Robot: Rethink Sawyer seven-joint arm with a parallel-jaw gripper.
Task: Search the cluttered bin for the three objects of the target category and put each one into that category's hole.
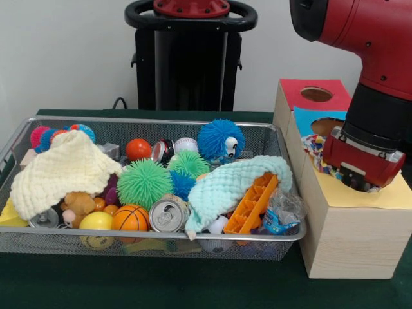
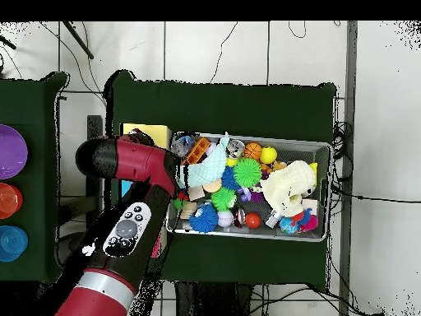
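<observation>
We see the wire mesh bin (image 1: 19,138) crammed with spiky balls, cans and cloths, and just beside it the wooden box (image 1: 347,238), its red, blue and yellow tops each cut with a hole.

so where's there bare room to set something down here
Bare green table lies in front of the mesh bin and wooden box. The bin itself is packed edge to edge. The arm covers the box's yellow top.

The wire bin (image 1: 19,138) holds two knitted cloths (image 1: 61,168), several spiky rubber balls (image 1: 143,183), three drink cans (image 1: 167,214), one small basketball (image 1: 131,218) and one orange plastic block (image 1: 253,203).
</observation>
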